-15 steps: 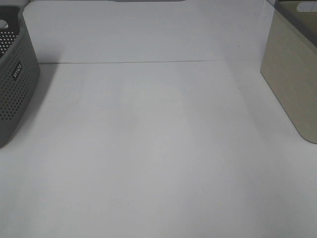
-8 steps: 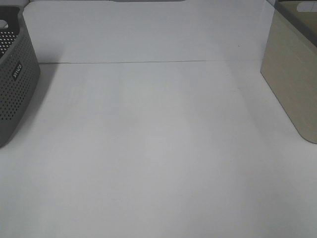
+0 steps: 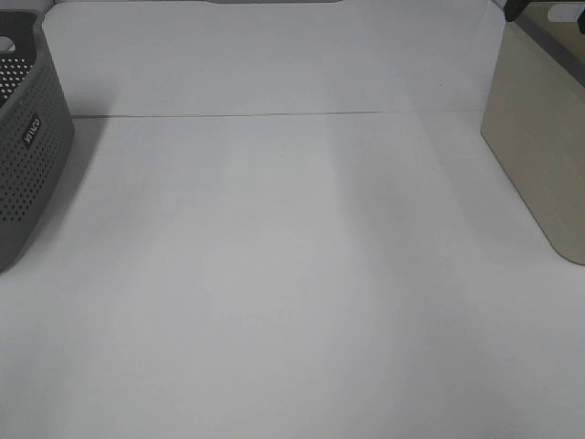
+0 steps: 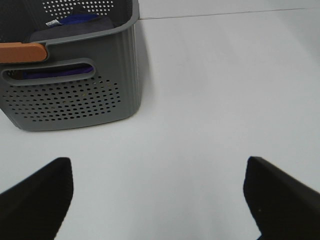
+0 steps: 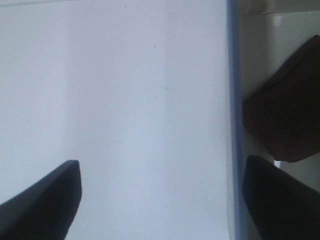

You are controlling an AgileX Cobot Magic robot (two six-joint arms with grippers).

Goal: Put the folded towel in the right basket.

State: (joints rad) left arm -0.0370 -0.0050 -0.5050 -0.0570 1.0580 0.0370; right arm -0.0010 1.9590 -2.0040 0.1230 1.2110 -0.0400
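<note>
The folded towel (image 5: 285,120) lies inside the right basket (image 3: 539,155) at the bench's (image 3: 292,274) three o'clock edge, left jaws and right jaws both spread empty, the latter over its rim; placing seems done, calling only for a clean retreat.

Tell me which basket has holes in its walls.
The grey basket on the left, dotted with holes; the beige basket on the right has smooth solid walls.

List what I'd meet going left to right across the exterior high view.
grey perforated basket at the left edge → bare white table → beige basket at the right edge.
</note>
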